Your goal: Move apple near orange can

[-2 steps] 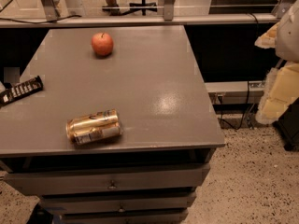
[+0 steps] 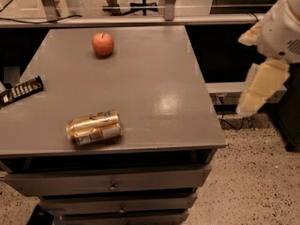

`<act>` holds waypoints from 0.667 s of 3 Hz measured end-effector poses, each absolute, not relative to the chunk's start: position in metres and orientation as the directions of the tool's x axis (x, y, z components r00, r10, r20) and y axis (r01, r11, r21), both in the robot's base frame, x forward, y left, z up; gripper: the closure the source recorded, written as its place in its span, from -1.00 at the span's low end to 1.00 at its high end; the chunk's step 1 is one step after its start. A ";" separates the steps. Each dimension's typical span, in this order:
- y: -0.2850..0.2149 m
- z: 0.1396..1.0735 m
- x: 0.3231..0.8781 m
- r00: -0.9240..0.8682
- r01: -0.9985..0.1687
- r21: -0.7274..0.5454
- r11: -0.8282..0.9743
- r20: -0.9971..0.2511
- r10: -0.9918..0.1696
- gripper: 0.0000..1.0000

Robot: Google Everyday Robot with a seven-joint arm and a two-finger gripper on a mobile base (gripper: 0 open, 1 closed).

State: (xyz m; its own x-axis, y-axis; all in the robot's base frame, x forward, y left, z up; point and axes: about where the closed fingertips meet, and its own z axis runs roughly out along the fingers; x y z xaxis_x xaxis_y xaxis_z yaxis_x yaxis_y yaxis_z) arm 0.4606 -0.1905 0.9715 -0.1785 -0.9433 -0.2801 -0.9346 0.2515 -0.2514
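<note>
On the bench, the apple sits toward the far edge, left of centre. The orange can lies on its side near the front edge, well apart from the apple. A snack bar wrapper rests at the left edge, between them in depth. Drawers stack beneath. The gripper hangs off the bench's right side, over the floor.
</note>
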 end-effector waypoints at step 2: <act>-0.102 0.959 0.548 -0.083 -0.929 -0.282 0.241 -0.476 -0.876 -1.00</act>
